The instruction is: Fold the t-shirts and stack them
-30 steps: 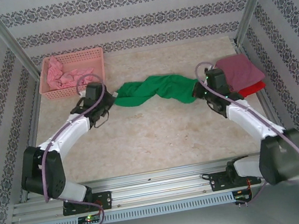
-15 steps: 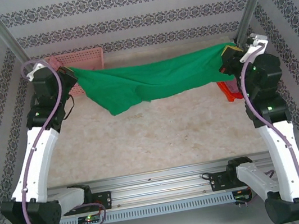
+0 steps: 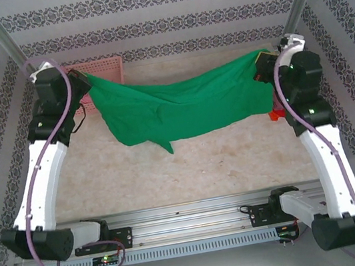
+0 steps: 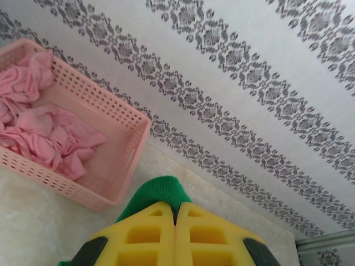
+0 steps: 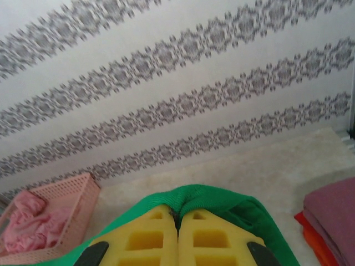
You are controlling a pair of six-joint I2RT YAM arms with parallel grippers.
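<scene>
Whereas a second ago the bright green cloth t-shirt [image 3: 180,109] lay twisted like a rope on the pale speckled surface [image 3: 203,169] between two low arms, it now hangs in the air, stretched wide between both arms, which are raised toward the back corners. Against half a second ago it sags a little deeper, and its lowest corner dangles left of centre.

The pink plastic lattice basket [image 4: 111,111] sits in the far left corner, close to the patterned back wall [image 4: 249,66]. It holds crumpled light pink cloth shirts [image 4: 39,133], heaped toward one end. From above, the left arm and the hanging green cloth cover most of the basket. At the far right of the surface, a folded dusty mauve shirt [image 5: 333,210] lies on top of red and orange cloth [image 5: 319,246], whose edges peek out beneath it.

The left claw [image 4: 175,213] is pressed together on a bunched fold of the green t-shirt, which pokes up past its yellow pads [image 4: 144,235]. The right claw [image 5: 178,217] pinches the shirt's other end the same way, with a green hem curling over its tips. Between the two claws the shirt droops in a broad swag, creased and uneven along its lower edge.
</scene>
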